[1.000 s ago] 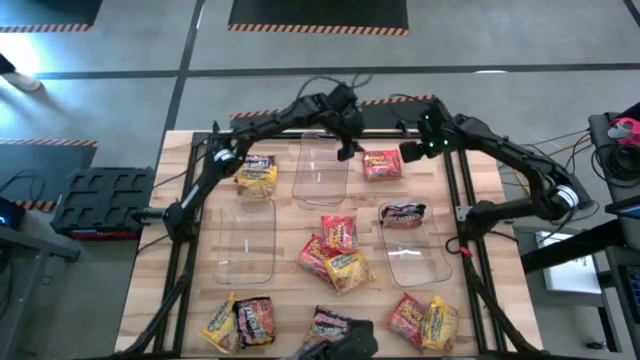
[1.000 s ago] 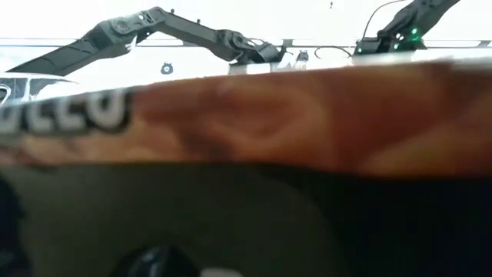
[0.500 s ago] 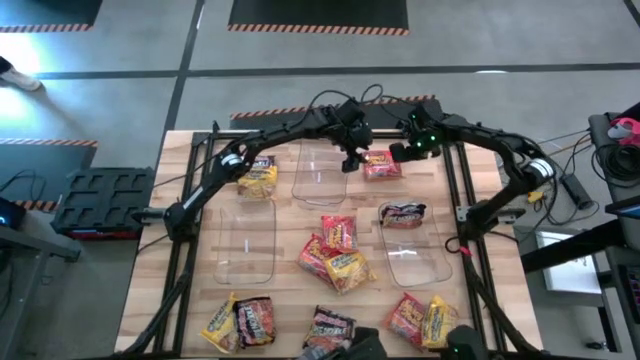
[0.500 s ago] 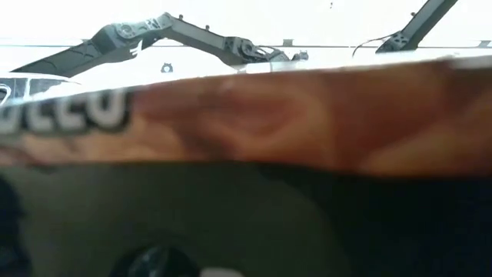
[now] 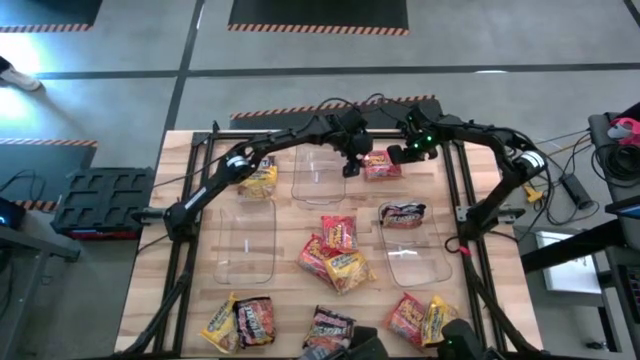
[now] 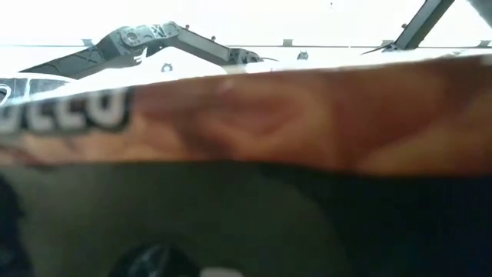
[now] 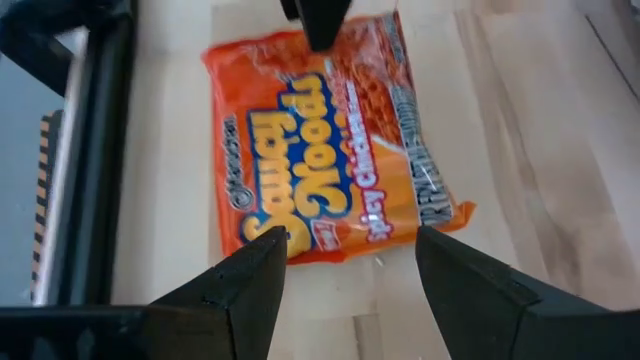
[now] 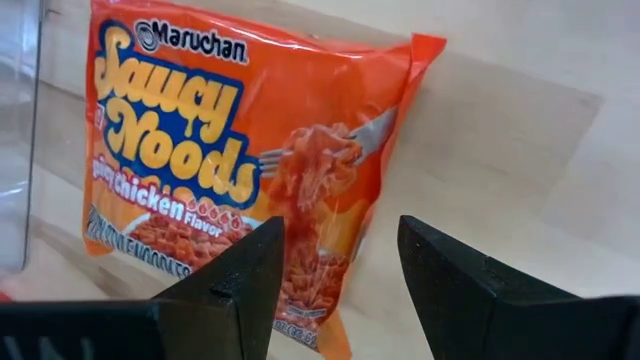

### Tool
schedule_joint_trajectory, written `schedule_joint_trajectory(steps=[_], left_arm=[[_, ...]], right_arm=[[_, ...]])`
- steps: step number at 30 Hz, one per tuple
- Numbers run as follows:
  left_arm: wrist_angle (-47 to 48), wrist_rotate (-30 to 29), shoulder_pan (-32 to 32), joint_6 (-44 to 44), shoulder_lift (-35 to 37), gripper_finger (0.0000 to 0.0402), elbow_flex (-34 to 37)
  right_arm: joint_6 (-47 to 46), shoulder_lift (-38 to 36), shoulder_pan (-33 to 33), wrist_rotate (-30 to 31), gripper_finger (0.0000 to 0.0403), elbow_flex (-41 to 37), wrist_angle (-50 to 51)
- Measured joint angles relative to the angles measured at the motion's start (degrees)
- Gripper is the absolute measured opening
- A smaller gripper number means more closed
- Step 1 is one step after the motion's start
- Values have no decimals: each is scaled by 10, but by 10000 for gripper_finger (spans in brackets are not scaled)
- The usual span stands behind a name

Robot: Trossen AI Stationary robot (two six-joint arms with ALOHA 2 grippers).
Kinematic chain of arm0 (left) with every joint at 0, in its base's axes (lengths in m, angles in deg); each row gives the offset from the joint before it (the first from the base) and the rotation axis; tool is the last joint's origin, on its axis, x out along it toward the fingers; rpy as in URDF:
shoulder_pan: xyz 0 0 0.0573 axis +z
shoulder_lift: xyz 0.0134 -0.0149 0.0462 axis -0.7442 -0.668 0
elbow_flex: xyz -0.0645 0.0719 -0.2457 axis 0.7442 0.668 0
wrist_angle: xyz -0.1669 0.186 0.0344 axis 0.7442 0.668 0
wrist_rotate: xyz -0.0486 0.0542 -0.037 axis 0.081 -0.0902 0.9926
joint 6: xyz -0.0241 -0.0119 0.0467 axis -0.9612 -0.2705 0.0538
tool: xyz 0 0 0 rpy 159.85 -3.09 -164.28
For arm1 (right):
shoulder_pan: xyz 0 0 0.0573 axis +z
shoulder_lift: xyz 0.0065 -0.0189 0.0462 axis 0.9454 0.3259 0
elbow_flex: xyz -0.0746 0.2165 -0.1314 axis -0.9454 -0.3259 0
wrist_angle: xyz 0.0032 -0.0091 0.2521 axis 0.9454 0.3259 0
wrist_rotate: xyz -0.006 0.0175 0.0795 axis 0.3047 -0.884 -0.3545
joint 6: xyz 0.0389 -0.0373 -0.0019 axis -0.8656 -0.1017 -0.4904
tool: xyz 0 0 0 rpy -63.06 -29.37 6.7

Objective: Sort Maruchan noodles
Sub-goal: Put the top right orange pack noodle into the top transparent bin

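A red Maruchan packet lies flat on the table near its far edge, just right of the far clear bin. My left gripper is open at the packet's left side. In the left wrist view the open gripper stands over one short edge of the red packet. My right gripper is open at the packet's right side. In the right wrist view the open gripper hovers over a corner of the red packet. Other packets lie scattered on the table.
A dark packet lies in the right clear bin. The left bin holds nothing. A yellow packet lies far left, a red and yellow cluster sits mid-table, and several packets lie along the near edge. A close packet blocks the low view.
My left gripper has moved down at the red packet's left side. My right gripper has moved left and down to the packet's right side. The packets have stayed where they were.
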Motion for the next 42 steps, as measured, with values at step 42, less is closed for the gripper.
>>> schedule_joint_trajectory(steps=[42], left_arm=[[-7,-89,-51,-66,-12,206,-2]], right_arm=[[25,-7,0,-12,185,0,-56]])
